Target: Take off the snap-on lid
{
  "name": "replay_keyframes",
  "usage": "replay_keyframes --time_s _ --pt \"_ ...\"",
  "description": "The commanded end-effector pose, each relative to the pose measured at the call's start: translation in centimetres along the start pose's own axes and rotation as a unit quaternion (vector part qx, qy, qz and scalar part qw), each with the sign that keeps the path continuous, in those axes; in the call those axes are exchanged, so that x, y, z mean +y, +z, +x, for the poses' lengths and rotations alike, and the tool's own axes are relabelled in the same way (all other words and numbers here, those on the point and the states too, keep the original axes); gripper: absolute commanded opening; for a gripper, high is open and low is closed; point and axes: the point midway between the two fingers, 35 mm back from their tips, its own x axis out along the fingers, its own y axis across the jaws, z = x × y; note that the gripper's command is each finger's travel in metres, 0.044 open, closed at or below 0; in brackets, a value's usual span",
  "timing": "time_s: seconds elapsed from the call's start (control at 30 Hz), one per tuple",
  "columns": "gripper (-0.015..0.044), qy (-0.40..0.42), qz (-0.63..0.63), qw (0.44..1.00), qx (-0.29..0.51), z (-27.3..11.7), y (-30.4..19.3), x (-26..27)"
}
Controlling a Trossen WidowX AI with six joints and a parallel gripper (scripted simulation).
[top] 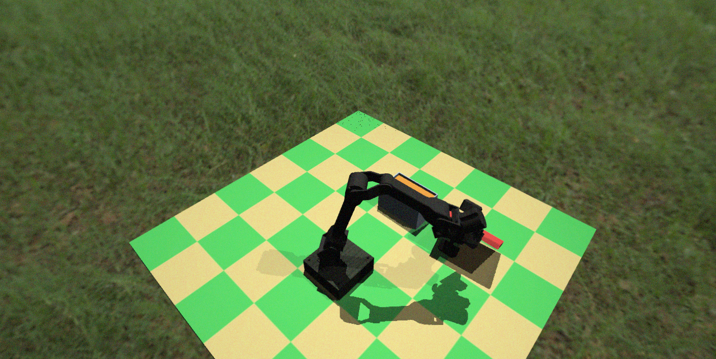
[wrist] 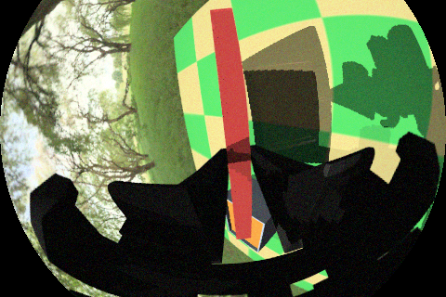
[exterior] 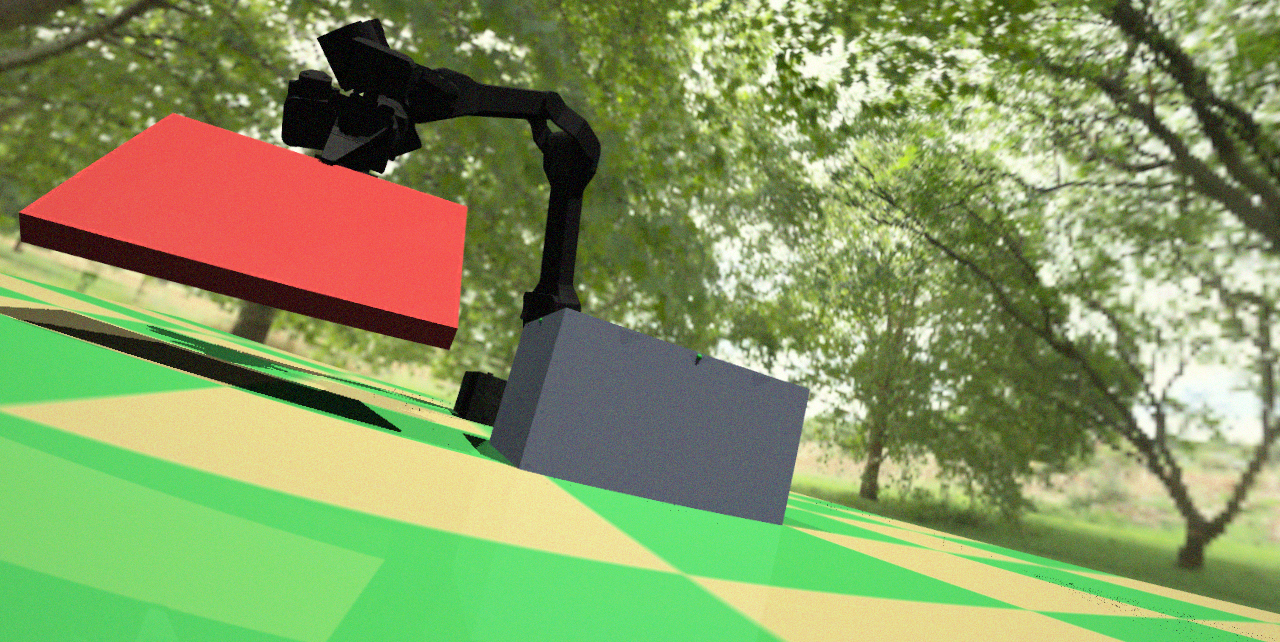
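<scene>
The red lid [top: 491, 239] [exterior: 259, 217] [wrist: 232, 79] hangs in the air beside the box, above the checkered table. In the exterior view its broad face shows tilted toward the camera, the edge away from the gripper lower. My gripper [exterior: 358, 162] [wrist: 238, 152] is shut on the lid's edge near its middle; the fingers stand on either side of it in the wrist view. The grey storage box [top: 397, 211] [exterior: 662, 423] [wrist: 258, 204] stands upright on the table, uncovered, with orange showing at its top. The arm hides part of the box and most of the lid in the top view.
The arm's black base [top: 340, 267] stands on the checkered table [top: 215, 282] [exterior: 537, 584]. In the top view the arm's forearm passes in front of the box. Shadows of the lid and arm fall on the table below and beside them. Grass lies beyond the table's edges.
</scene>
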Motion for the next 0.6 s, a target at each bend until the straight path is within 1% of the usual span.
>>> replay_keyframes --time_s 0.0,0.57 --pt "0.0 0.004 -0.002 1.0 0.001 0.2 0.0 0.0" --pt "0.0 0.004 -0.002 1.0 0.001 1.0 0.0 -1.1"
